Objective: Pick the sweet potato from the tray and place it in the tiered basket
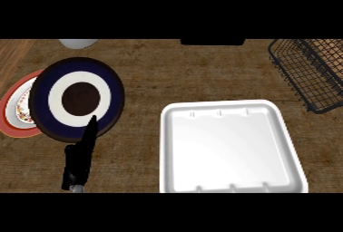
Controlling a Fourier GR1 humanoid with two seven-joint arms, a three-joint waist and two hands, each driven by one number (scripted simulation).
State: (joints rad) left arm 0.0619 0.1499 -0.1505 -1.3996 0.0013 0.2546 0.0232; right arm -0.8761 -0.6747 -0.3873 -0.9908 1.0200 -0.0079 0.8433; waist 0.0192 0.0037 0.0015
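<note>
White tray (227,149), black wire basket (315,68), navy-ringed plate (47,97)

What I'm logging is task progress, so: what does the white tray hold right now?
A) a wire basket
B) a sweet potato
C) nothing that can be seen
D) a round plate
C: the inside of the white tray shows only its bare white floor. No sweet potato shows anywhere in the head view, and the left hand is at the lower left, apart from the tray.
</note>
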